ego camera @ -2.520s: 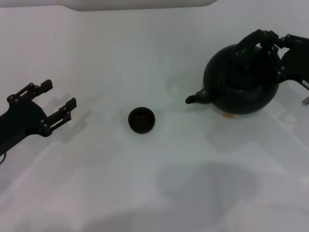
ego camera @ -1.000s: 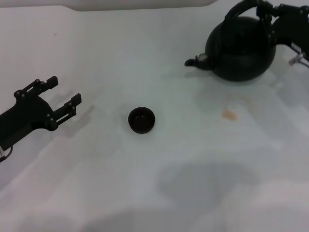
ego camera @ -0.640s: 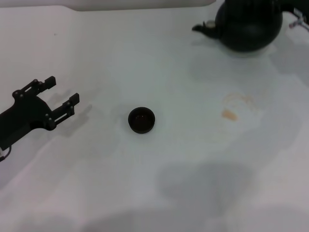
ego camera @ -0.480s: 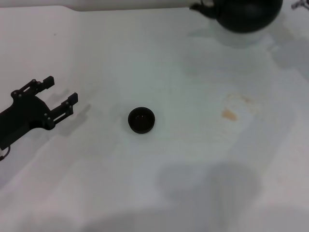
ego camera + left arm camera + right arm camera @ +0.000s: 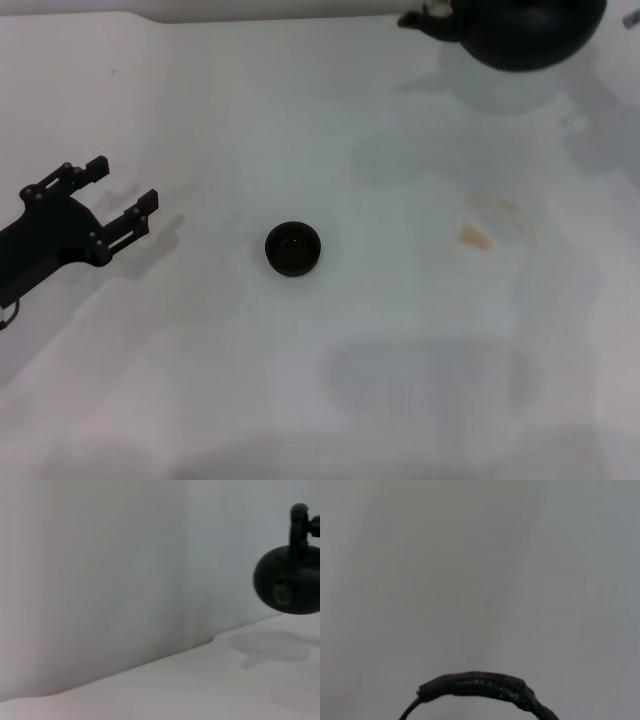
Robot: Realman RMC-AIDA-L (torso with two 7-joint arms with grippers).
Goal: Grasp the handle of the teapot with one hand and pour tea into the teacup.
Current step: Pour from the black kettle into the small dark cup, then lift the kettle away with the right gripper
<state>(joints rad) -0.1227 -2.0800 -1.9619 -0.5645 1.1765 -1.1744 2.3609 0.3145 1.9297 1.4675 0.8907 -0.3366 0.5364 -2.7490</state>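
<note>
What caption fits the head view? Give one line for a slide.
Teapot raised at the view's top right edge, teacup waiting mid-table, brown stain between them, left tool open beside the teacup.

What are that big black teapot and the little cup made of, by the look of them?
The teapot looks like cast iron or dark stoneware: matte black, no shine. Its handle has a rough, wrapped-looking texture, maybe cord or cane. The teacup seems to be glazed ceramic, since its dark inside gives a faint gloss. None of this is certain from looks alone.

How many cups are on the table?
1: the teacup sits alone mid-table, between the open left gripper and the teapot lifted at the far right. No others show.
</note>
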